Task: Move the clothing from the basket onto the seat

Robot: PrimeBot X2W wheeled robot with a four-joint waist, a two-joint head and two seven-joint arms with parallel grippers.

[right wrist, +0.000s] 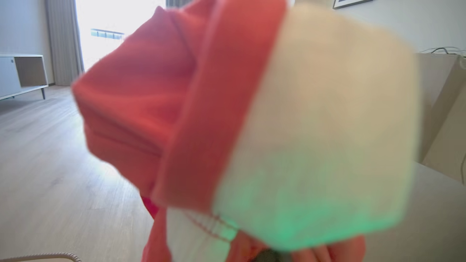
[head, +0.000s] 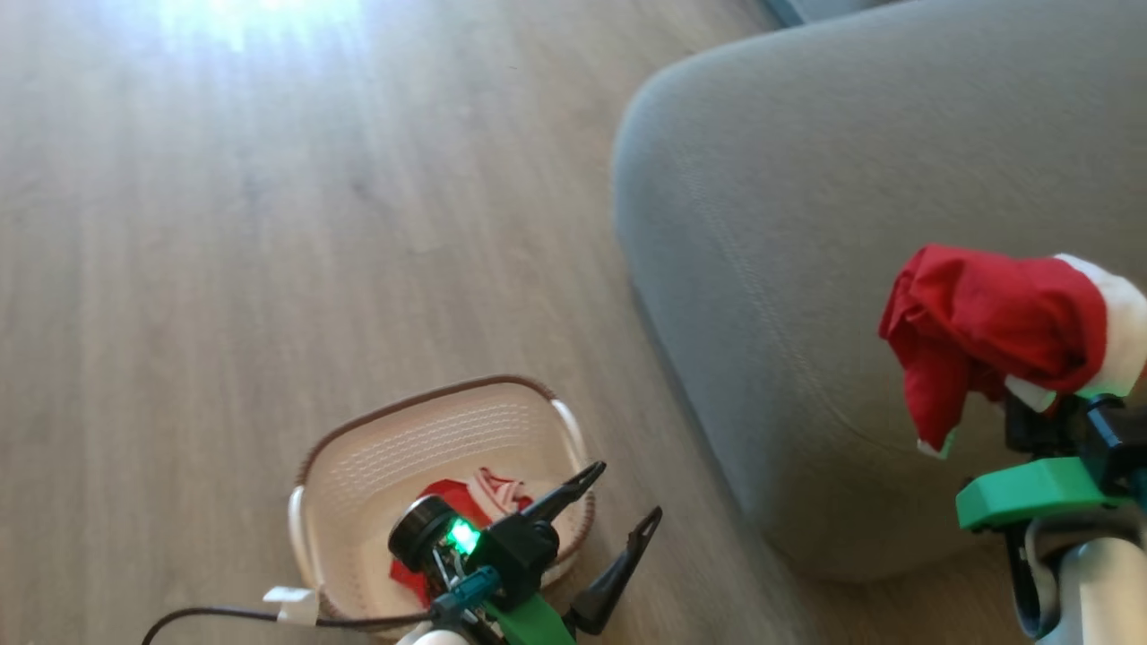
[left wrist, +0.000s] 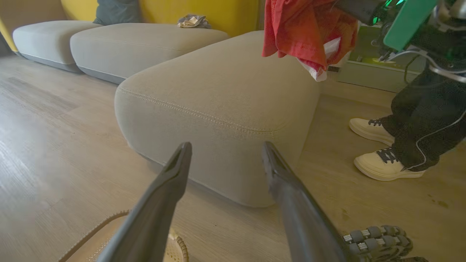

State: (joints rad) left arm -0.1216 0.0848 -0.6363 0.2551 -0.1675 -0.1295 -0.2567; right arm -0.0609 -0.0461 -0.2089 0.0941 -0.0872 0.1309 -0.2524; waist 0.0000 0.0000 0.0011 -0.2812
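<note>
By my reading the task is about halfway. One red garment is out of the basket and hangs bunched from the right jaws, which are closed tight on it with its white trim band turned upward. It is held in the air above the grey seat, near that seat's edge, and does not rest on the cushion yet. The left wrist view shows it dangling clear above the upholstery. The second red garment lies crumpled on the bottom of the basket, with a bit of its striped trim showing. The left arm's wrist hides part of it, so I cannot tell whether anything else lies beneath. The left jaws are spread wide and hold nothing. They hover over the basket's right side and point toward the seat. The basket stands on the wooden floor, near the seat's rounded corner but apart from it. What is left, as I judge it, is to let the held garment down onto the cushion, then lift the second one out and bring it across too.
</note>
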